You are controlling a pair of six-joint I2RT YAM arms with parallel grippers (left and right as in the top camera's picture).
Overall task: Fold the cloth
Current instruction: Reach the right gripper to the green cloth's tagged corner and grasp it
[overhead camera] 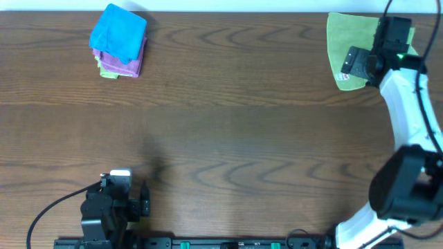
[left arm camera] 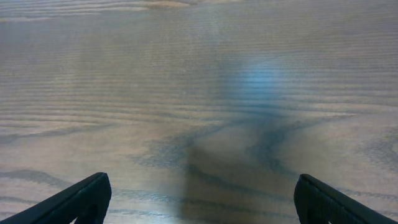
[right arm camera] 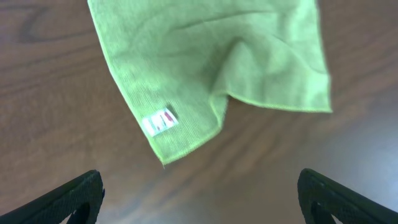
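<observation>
The light green cloth lies at the table's far right corner, partly under my right arm. In the right wrist view the cloth lies rumpled, one corner folded over, with its white tag near the lower left edge. My right gripper hangs above the table just short of the cloth's nearest corner, jaws wide open and empty. In the overhead view the right gripper covers the cloth's right part. My left gripper is open and empty over bare wood, near the table's front left.
A stack with a bright blue cloth on top of a purple cloth and a green layer sits at the far left of the wooden table. The table's far edge runs just behind the green cloth.
</observation>
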